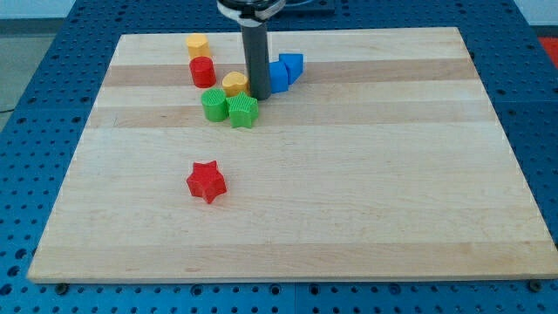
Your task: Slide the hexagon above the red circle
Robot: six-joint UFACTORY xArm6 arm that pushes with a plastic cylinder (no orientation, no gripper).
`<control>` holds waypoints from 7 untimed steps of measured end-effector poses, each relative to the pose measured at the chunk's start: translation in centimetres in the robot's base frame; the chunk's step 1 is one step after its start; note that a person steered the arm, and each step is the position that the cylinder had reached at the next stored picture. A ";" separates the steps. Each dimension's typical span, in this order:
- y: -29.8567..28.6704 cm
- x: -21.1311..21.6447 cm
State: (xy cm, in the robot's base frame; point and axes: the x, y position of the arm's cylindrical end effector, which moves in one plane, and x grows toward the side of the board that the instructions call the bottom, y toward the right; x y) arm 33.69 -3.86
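Note:
A yellow hexagon (197,44) sits near the board's top left, just above the red circle (202,72); the two are close or touching. My tip (259,96) stands to the right of both, right beside a second yellow block (234,85) and just left of a blue block (277,76). My tip is just off the upper right of the green star (243,111).
A green circle (214,105) sits next to the green star. A second blue block (292,64) lies at the view's right of the first. A red star (207,181) lies alone lower left of centre. The wooden board (392,174) rests on a blue perforated table.

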 end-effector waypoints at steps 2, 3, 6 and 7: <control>3.2 -5.0; 0.1 -4.8; -6.7 -14.0; -12.6 -14.5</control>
State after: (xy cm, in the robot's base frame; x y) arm 19.20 -16.47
